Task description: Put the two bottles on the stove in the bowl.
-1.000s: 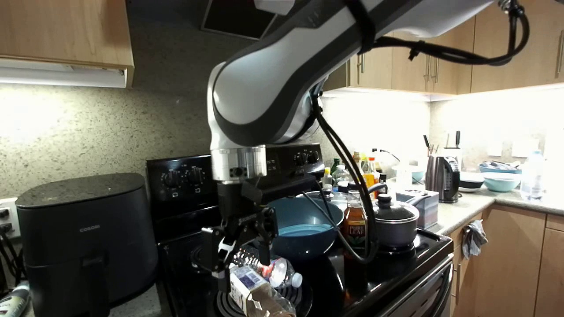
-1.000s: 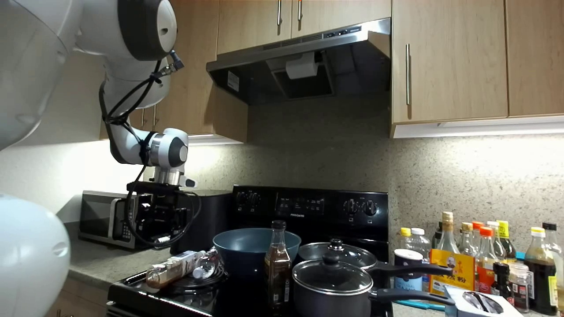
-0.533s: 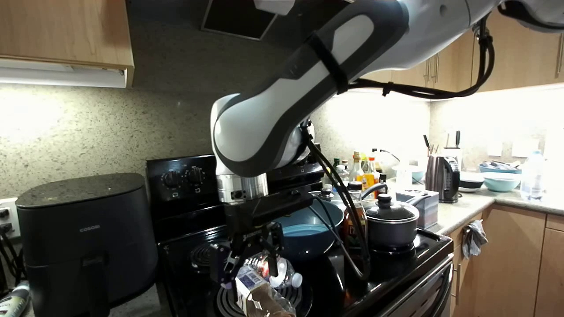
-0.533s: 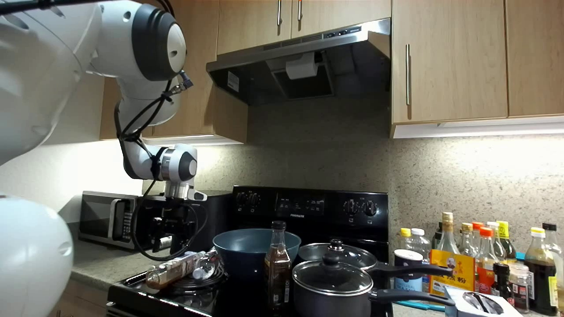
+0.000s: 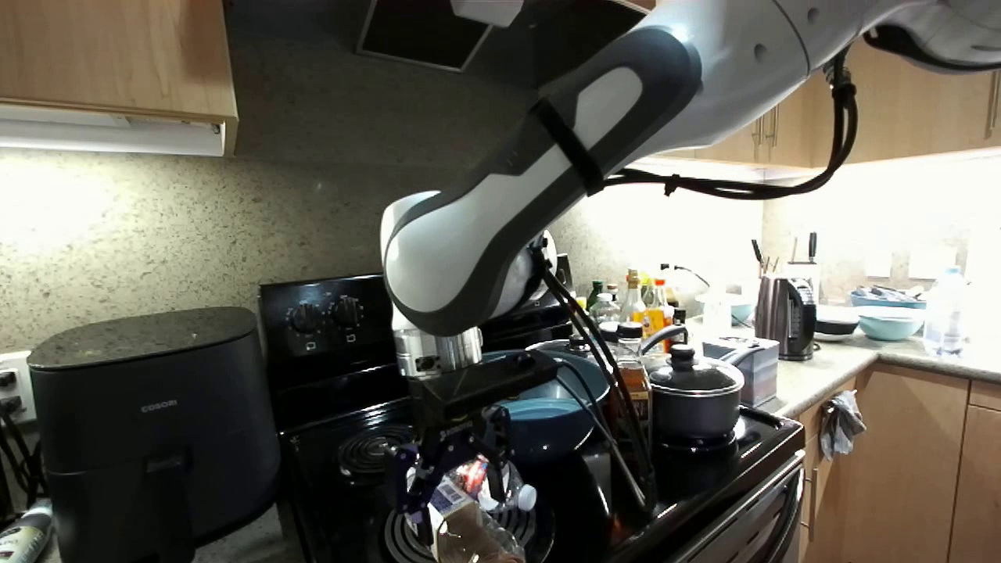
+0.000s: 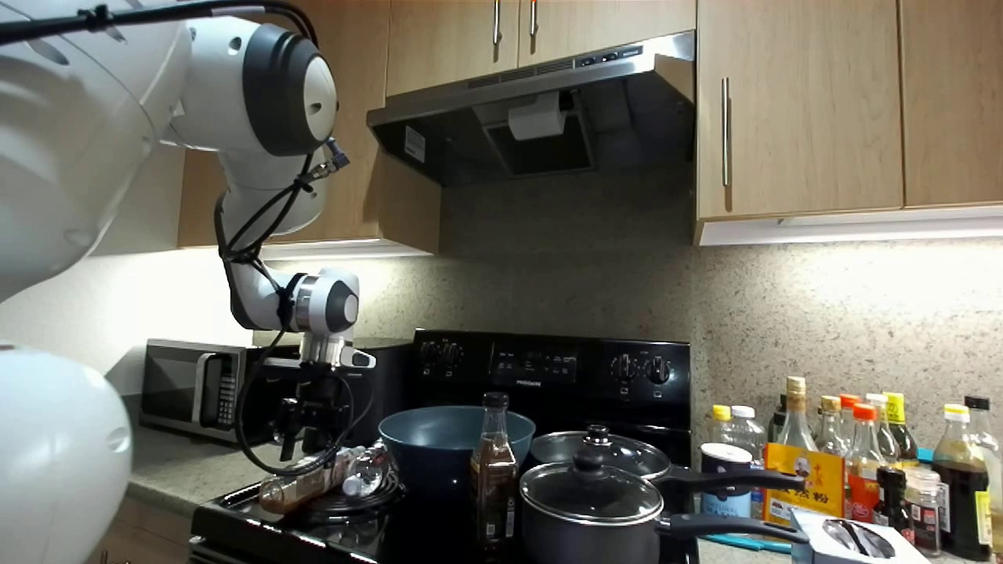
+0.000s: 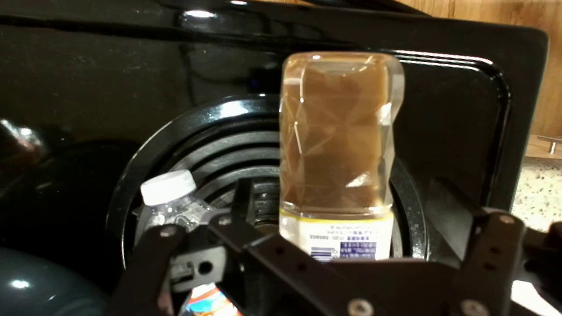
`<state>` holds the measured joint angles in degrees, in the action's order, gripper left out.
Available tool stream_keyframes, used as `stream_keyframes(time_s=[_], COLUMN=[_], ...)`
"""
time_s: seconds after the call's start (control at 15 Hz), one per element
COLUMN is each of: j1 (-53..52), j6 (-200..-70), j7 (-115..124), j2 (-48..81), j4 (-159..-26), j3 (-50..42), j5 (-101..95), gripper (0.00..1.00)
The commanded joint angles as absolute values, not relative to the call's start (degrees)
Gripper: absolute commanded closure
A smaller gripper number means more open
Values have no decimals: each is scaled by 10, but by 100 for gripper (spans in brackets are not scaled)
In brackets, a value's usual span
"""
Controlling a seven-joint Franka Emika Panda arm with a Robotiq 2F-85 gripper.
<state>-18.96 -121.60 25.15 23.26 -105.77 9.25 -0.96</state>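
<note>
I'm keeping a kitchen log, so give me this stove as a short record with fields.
Brownish bottle: lying on the burner coil, white label
Clear bottle: lying beside it, white cap
Gripper: open, gaps either side of the brownish bottle in wrist view
Blue bowl: on the stove, open side up
Also standing: dark-capped bottle, lidded pot
Status: neither lying bottle in the bowl

Under-cabinet light (image 5: pixel 102 141) bleaches the backsplash (image 5: pixel 156 227) while glare streaks the glossy black stove (image 7: pixel 101 83).

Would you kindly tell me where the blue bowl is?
In an exterior view, the blue bowl stands on the stove, right of the lying white-capped bottle and partly behind the upright black-capped bottle.
</note>
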Motion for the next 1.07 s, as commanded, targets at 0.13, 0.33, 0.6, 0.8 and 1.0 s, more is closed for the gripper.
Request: stream_keyframes(time_s=[0.13,0.33,0.6,0.8,1.0], j1=[-195,-194,-196,-197,-196], j6=[-1180,-1159,-1148,-1152,-1159], j7=[254,248,250,255,259], j2=[278,298,308,298,271], j4=[-1012,-992,-976,-977,-993], j3=[86,86,84,83,86], j5=[-9,-2,-2,-4,3], gripper=[0,33,59,68,72])
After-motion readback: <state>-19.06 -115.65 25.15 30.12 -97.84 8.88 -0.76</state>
